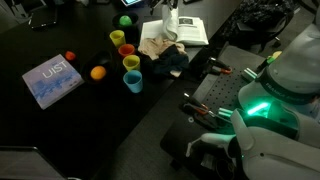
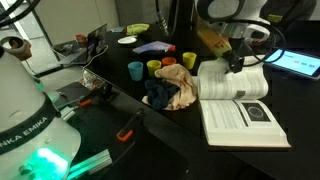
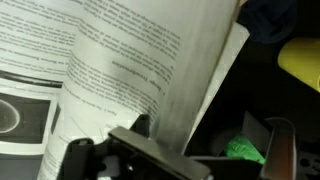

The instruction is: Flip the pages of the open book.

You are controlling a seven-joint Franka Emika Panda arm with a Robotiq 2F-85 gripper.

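The open book (image 2: 245,115) lies on the dark table, with printed text and a picture on its near page; it also shows in an exterior view (image 1: 190,32). A sheaf of its pages (image 2: 232,85) stands raised in an arch under my gripper (image 2: 238,64). In the wrist view the raised pages (image 3: 190,70) run down between my two fingers, against the left one. My gripper (image 3: 205,135) is open, fingers wide apart, at the book's far side (image 1: 170,22).
A crumpled cloth heap (image 2: 172,90) lies right beside the book. Coloured cups (image 1: 128,60) and small balls (image 1: 97,72) stand nearby. A closed blue book (image 1: 52,80) lies apart. A yellow object (image 3: 300,60) and a green one (image 3: 243,150) show past the pages.
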